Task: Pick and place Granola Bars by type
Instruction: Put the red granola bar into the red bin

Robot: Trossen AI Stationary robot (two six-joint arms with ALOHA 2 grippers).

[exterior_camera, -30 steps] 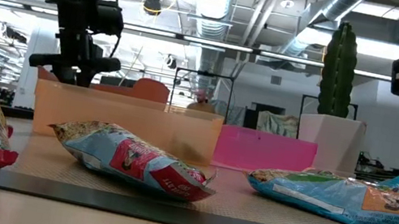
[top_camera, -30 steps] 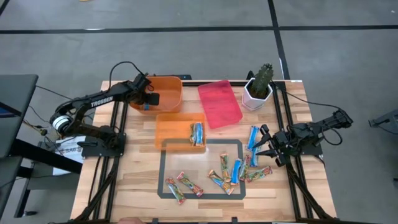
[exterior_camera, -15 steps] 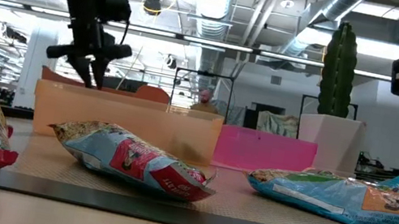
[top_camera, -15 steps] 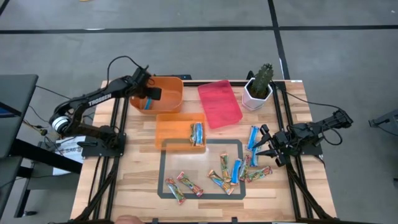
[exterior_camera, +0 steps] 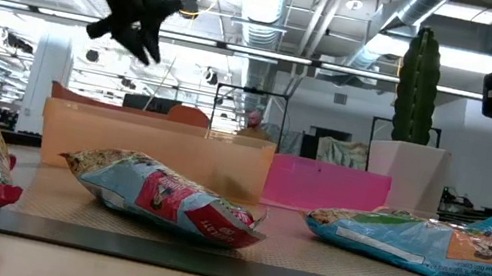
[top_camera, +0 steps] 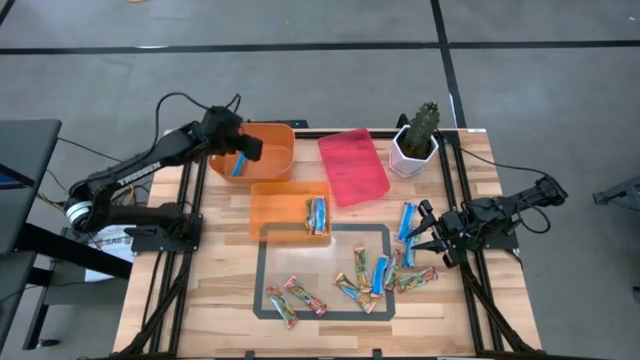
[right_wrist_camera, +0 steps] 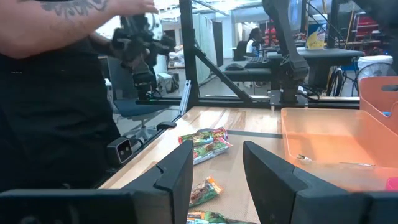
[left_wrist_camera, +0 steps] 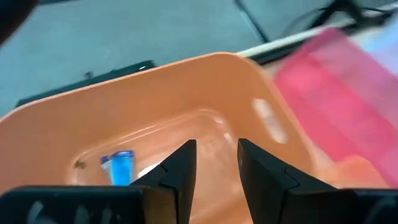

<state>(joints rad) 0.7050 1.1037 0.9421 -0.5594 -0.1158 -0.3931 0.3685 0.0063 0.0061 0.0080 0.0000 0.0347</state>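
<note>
Partly sorted, judging from the layout. One blue bar lying in the deep orange bin at the table's far left; same bar seen in the left wrist view on the bin floor. Second bar, blue-wrapped, resting in the shallow orange tray nearer centre. Pink tray holding nothing that can be seen.

Left gripper raised above the deep bin, fingers a little apart, nothing between them. Right gripper parked raised at the table's right side beside the blue bars there, fingers slightly apart and gripping nothing.

Left to do: most of it. Two blue bars outside the taped rectangle on the right; a cluster of mixed bars near its right edge; two multicoloured bars at its lower left corner. Roughly ten bars on the bare table. Only one multicoloured bar placed in any container yet, as far as can be told.
</note>
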